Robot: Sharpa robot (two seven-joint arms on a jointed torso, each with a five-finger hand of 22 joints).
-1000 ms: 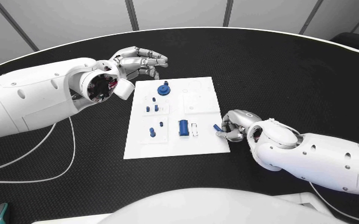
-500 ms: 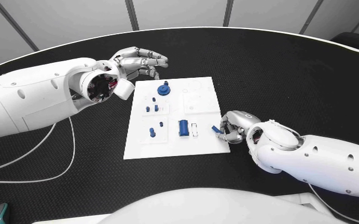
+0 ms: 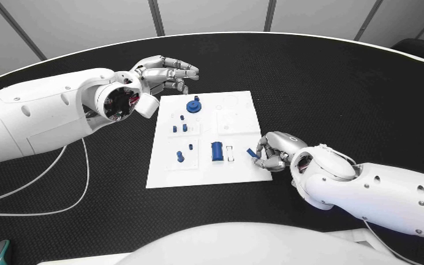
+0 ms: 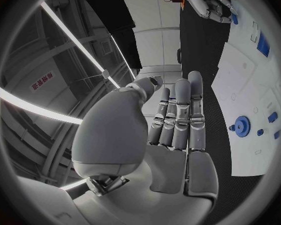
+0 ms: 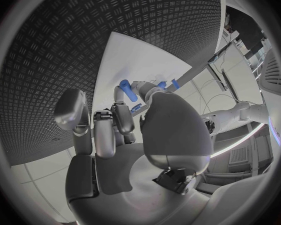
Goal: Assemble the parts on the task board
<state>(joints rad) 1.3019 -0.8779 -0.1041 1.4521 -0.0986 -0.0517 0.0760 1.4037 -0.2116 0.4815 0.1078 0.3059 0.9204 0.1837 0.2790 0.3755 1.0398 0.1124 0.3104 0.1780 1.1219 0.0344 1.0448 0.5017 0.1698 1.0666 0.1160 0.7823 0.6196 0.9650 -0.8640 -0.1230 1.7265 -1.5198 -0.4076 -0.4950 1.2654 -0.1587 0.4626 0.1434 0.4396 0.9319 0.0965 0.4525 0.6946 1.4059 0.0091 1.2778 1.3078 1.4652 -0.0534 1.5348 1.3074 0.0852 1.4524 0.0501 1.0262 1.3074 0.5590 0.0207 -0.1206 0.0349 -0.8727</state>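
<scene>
At task board (image 3: pixel 238 108) right edge, right hand (image 3: pixel 276 150) pinches small blue part (image 3: pixel 252 153); left hand (image 3: pixel 164 73) beyond far-left corner, fingers apart, holding nothing.

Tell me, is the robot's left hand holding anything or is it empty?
Empty. The left hand hovers beside the task board with nothing in it; the wrist view shows straight fingers and a bare palm.

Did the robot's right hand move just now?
Yes, a little. The right hand, pinching a small blue piece, has crept in over the right edge of the white board, closer to the big blue cylinder.
</scene>
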